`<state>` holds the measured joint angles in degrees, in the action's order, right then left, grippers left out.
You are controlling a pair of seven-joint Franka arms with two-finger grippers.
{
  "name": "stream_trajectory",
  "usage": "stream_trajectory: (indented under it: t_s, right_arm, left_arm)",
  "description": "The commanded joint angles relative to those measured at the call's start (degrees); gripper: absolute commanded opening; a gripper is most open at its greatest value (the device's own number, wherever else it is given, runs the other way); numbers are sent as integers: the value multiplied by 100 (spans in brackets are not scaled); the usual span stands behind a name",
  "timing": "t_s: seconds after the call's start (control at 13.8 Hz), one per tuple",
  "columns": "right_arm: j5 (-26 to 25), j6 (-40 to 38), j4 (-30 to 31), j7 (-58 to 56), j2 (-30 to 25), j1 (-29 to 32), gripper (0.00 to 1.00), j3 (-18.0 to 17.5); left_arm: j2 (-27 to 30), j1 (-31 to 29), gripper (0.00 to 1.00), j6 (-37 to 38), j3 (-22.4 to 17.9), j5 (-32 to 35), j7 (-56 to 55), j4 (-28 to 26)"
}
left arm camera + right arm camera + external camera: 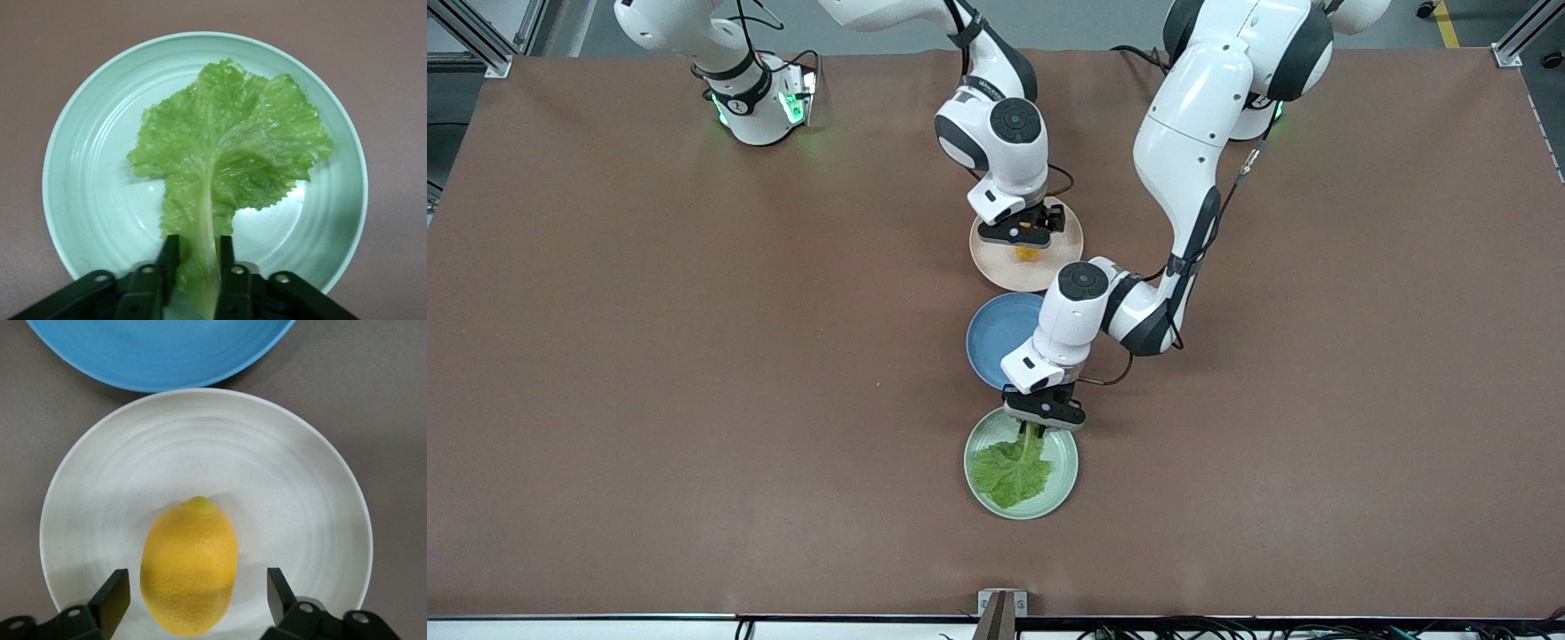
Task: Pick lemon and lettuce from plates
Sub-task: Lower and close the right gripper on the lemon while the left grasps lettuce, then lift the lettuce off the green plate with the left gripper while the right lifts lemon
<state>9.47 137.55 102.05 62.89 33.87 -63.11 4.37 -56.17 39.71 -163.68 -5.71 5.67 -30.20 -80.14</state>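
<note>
The lettuce (1012,471) lies in the mint green plate (980,493), the plate nearest the front camera. My left gripper (1040,428) is low over that plate's rim, closing on the leaf's pale stem. In the left wrist view the leaf (227,147) spreads over the plate (87,187), with the stem between the left gripper's fingers. The lemon (1028,253) lies on the beige plate (996,271), farthest from the camera. My right gripper (1024,242) is open, down around it. In the right wrist view the lemon (190,567) sits in the right gripper (197,577) with gaps on both sides, on its plate (300,487).
An empty blue plate (991,333) lies between the two other plates, partly under my left arm's wrist; its rim also shows in the right wrist view (160,347). The brown table (694,400) spreads bare toward both ends.
</note>
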Motion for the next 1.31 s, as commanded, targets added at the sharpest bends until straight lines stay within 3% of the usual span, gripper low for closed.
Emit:
stream_trajectory:
  t_s: [0.0, 0.22, 0.51, 0.73, 0.94, 1.23]
  right_arm:
    - [116, -8, -299, 83, 251, -70, 82, 73]
    - [107, -8, -308, 83, 304, -61, 56, 82]
    - [107, -87, -378, 65, 287, -61, 23, 91]
    - [-68, -1032, -379, -5, -299, 18, 22, 291]
    - [-525, -2535, -283, -574, -1275, 158, 21, 818]
    - [-526, -3294, 542, -2399, -2760, 1473, 21, 952]
  left_arm:
    - [44, -24, 0, -32, -53, 197, -118, 103]
    - [430, -77, 0, 125, -62, 197, -170, -19]
    - [1642, -427, 0, 1898, -132, 224, -74, -387]
    - [2530, -1015, 0, 2060, -124, 224, 215, -1580]
    - [2760, -1499, 0, 1990, -132, 233, 655, -2531]
    - [2778, -1938, 1, 1928, -132, 285, 664, -3139]
